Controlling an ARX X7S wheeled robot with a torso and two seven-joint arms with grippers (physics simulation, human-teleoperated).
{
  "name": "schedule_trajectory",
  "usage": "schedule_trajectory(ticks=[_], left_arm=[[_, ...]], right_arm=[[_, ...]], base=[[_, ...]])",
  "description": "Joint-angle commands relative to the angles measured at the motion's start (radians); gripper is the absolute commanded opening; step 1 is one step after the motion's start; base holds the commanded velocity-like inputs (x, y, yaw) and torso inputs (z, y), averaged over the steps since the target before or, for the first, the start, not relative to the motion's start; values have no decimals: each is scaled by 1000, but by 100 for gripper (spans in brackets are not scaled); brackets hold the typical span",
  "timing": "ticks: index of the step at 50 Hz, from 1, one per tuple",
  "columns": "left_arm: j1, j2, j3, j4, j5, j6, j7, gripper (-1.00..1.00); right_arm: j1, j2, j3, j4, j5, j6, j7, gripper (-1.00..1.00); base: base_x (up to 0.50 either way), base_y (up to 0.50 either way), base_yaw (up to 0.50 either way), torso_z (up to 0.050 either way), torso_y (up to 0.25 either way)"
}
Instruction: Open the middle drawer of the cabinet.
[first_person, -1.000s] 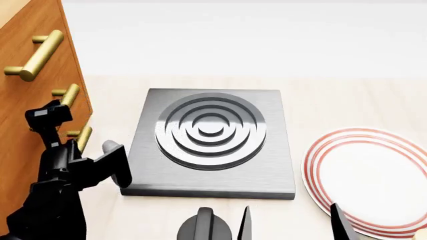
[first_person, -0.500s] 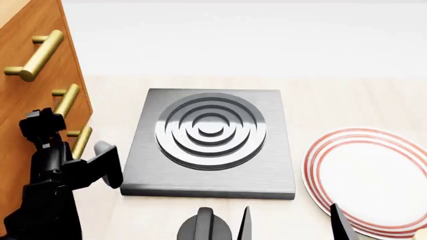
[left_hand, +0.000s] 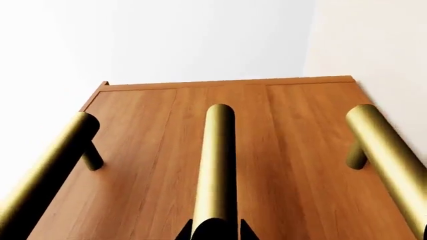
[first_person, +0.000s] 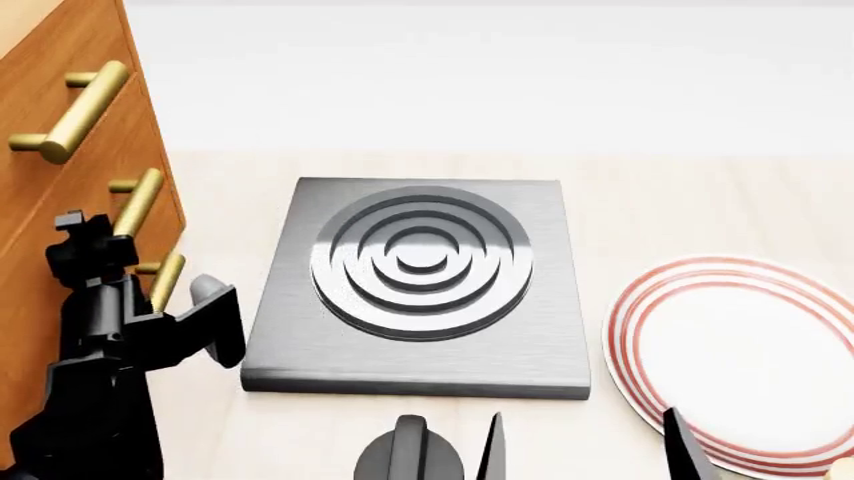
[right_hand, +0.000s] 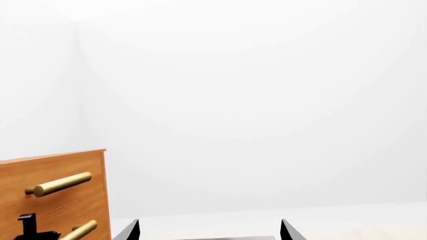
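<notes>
- Text, labels, brands, numbers, signs: none can be read in any view.
- Cabinet (first_person: 60, 120) fronts and brass handles: no markings are shown.
- Grey ringed slab (first_person: 420, 285) and red-rimmed plate (first_person: 734, 360): no lettering is shown.

pale table (first_person: 694, 200), grey stove plate (first_person: 424, 285), red-rimmed plate (first_person: 741, 355)
</notes>
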Motion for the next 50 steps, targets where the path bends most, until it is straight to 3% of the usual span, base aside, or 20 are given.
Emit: schedule_trajectory(ticks=[1, 16, 50], left_arm=[[4, 32, 20, 0, -38, 50, 0, -100], [-15, 37, 124, 53, -104, 84, -37, -100], [-22, 37, 144, 197, -36, 45, -37, -100]], right_arm=[[-2, 6, 0, -1, 2, -7, 4, 100], [0, 12, -1, -2, 7, -9, 12, 100], [-5, 30, 5, -9, 21, -21, 29, 100]], base=[[0, 0, -3, 0, 0], [5, 0, -4, 0, 0], [6, 0, -4, 0, 0]])
